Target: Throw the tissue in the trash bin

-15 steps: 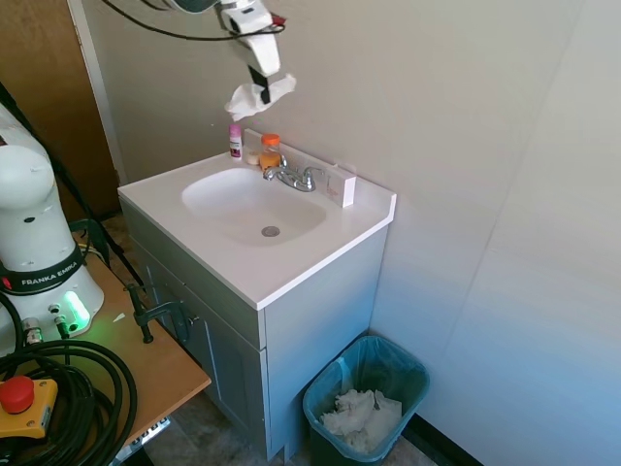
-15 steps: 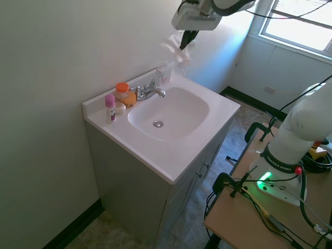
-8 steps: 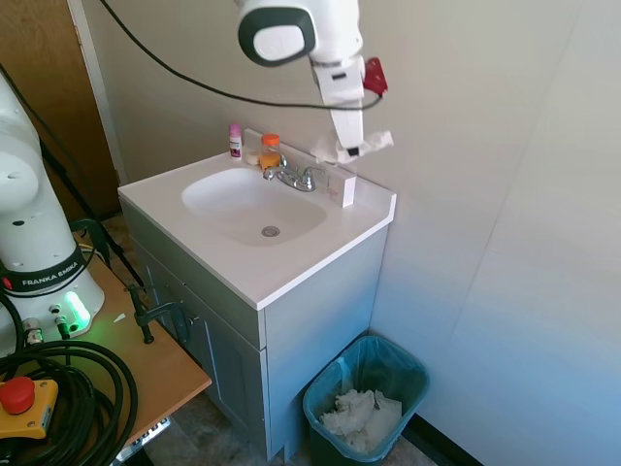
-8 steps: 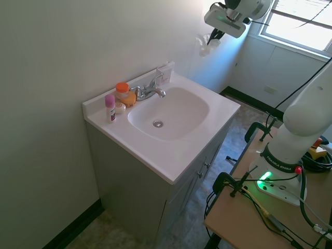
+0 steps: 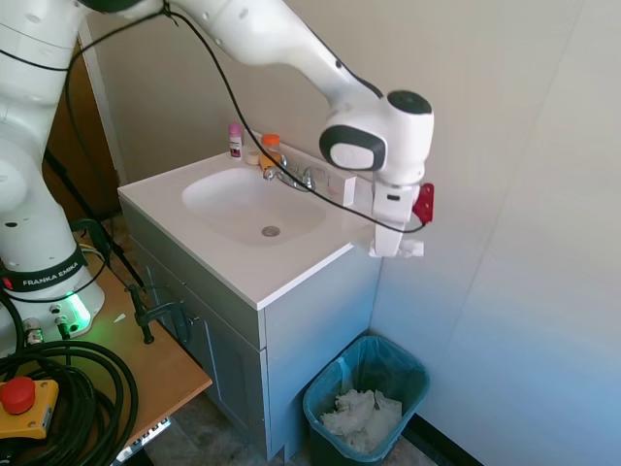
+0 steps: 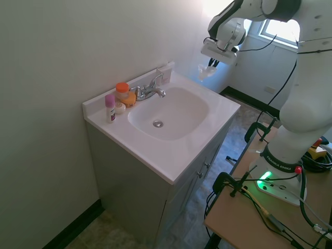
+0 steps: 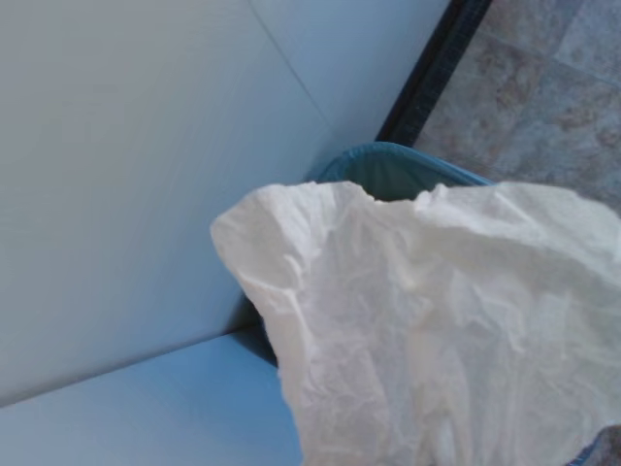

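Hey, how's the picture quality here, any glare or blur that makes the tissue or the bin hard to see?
Second exterior view: window backlight washes out the top right, so the tissue under the gripper looks pale and soft. First exterior view: even light, the trash bin is clear. Wrist view: the tissue fills the lower right of the frame with visible creases, hiding most of the bin.

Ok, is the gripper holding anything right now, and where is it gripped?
Yes: the gripper is shut on the tissue, pinching its upper part so the rest hangs free below, beside the vanity and above the bin.
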`<state>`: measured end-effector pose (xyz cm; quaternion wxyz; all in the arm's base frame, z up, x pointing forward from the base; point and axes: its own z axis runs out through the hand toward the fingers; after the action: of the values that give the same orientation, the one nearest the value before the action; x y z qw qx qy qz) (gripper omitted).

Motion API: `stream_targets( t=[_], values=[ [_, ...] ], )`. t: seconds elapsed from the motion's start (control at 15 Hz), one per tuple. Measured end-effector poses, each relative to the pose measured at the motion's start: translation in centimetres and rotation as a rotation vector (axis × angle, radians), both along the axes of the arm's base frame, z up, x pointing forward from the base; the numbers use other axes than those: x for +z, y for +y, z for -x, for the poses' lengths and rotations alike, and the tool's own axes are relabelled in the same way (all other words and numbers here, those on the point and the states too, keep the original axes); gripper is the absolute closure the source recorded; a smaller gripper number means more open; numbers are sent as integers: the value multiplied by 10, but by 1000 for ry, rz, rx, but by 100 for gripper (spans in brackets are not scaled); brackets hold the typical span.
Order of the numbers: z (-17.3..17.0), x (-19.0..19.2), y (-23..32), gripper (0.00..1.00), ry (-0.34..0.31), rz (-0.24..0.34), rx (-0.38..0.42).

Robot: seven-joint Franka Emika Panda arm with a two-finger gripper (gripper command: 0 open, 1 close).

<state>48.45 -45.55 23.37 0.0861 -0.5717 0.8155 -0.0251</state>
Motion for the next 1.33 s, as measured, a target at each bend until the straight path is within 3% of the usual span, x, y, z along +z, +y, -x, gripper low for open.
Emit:
stream_targets(
  t=[0.13, 0.2, 0.4, 0.93, 1.13, 1.33],
  values=[
    [-12, -31, -9, 100, 26, -21, 13],
    [-17, -41, -8, 0, 34, -39, 29],
    [-25, -52, -4, 0, 43, -91, 87],
    [-26, -51, -4, 0, 49, -126, 151],
    [-28, -43, -3, 0, 36, -112, 178],
    [-33, 11, 11, 0, -21, -40, 203]
  ],
)
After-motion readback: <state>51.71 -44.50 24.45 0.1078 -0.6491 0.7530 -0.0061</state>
